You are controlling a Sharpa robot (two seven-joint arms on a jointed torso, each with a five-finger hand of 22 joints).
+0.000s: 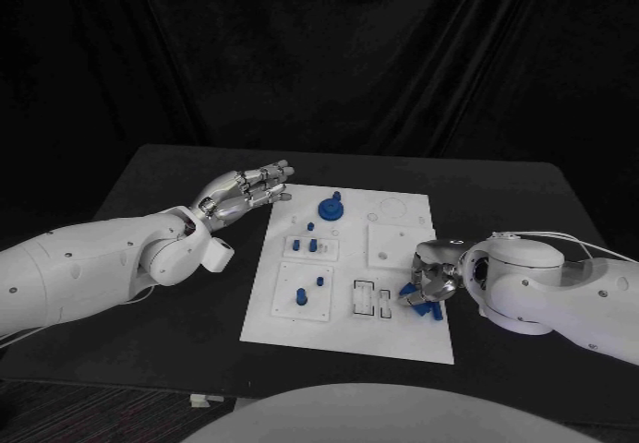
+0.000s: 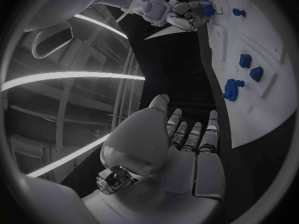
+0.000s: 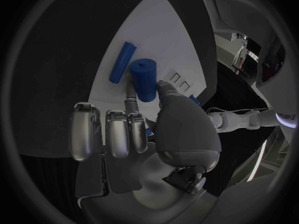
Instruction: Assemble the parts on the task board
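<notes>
Black table (image 1: 160,360) under a dark curtain backdrop. White task board (image 1: 400,337) lies mid-table. Nearest, right hand (image 1: 428,281) sits over the board's near right edge, fingers curled, thumb and a fingertip touching a thick blue cylinder (image 3: 144,78); whether it is truly pinched, cannot tell. A thinner blue peg (image 3: 121,62) lies flat just beside it on the board. Farther in, small blue parts (image 1: 312,245) stand in the left-hand panels. Farthest, left hand (image 1: 249,192) hovers at the board's far left corner, fingers extended, side by side, holding nothing
</notes>
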